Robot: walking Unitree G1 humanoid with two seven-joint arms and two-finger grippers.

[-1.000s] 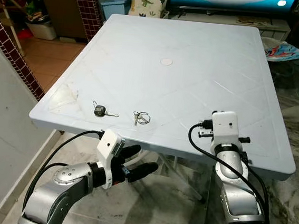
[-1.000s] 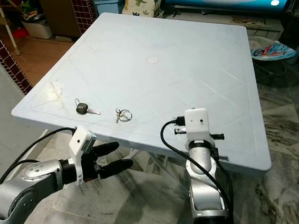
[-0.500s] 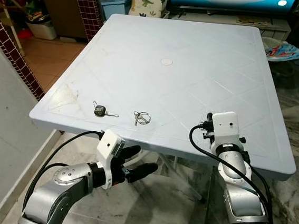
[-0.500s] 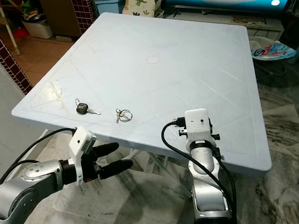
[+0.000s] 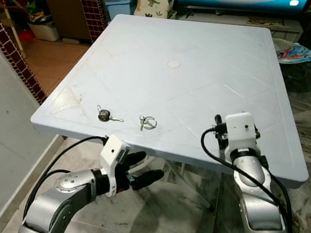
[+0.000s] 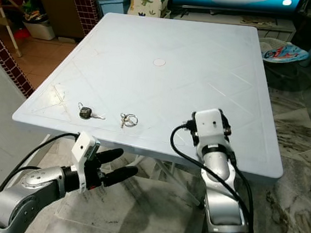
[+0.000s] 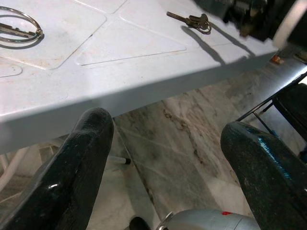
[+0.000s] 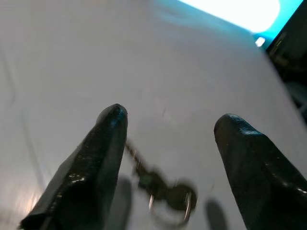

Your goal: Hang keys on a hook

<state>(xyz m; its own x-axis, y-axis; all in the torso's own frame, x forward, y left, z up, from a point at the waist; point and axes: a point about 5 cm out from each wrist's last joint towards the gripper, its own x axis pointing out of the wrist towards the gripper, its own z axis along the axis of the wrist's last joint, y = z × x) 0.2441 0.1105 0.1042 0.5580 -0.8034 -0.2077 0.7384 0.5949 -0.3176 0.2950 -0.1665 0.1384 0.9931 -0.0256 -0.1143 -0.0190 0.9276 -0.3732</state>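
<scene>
Well — keys unlabelled — table too.

white plastic table carries a black-headed key and a key ring, near its front edge.

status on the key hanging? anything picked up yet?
Nothing is done yet. The black-headed key and the ring of keys both lie on the white table, near its front edge. In hand: the right gripper is open above a set of keys, while the left gripper hangs open below the table edge. Left: grasp, carry, hang.
</scene>
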